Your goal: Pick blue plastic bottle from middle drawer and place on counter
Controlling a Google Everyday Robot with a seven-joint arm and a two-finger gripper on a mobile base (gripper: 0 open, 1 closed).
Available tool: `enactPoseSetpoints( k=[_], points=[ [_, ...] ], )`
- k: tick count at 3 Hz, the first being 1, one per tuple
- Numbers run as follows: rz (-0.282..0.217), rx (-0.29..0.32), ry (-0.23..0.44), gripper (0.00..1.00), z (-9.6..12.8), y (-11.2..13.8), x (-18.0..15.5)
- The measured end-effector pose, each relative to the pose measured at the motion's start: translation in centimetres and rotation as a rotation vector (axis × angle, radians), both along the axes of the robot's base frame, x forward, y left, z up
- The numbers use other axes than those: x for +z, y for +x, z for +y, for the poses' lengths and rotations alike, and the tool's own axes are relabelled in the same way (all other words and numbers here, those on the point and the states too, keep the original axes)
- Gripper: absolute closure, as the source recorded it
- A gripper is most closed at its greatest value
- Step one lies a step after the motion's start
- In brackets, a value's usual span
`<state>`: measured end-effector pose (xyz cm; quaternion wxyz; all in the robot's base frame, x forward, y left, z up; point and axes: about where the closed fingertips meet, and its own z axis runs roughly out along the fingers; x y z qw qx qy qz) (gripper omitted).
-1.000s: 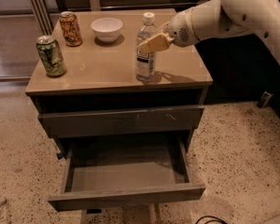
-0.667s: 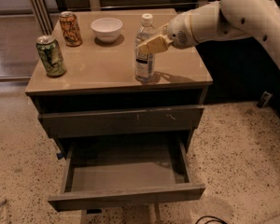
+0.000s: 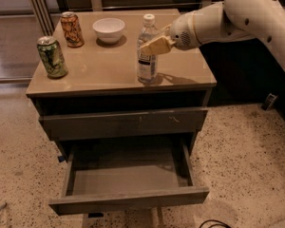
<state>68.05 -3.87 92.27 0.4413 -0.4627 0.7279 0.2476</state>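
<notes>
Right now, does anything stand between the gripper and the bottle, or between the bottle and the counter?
Nothing visible does. The gripper is at the shoulder of the bottle, which stands upright on the counter, apart from the bowl, green can and orange can.

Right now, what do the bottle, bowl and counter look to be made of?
Bottle: clear plastic, seemingly; see-through body, white cap. Bowl: glossy white, ceramic or plastic, can't tell. Counter: smooth tan, maybe laminate; it shows reflections. Pincer sits at the bottle's shoulder.
</notes>
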Motion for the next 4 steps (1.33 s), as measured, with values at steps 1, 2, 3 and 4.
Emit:
enactPoseSetpoints(
  k=[1, 2, 3, 4],
  points=[
    [0.000, 0.000, 0.000, 0.35, 0.00, 0.00, 0.00],
    [0.000, 0.000, 0.000, 0.11, 0.00, 0.00, 0.00],
    [0.000, 0.000, 0.000, 0.00, 0.01, 0.00, 0.00],
    [0.000, 0.000, 0.000, 0.00, 0.01, 0.00, 0.00]
  ],
)
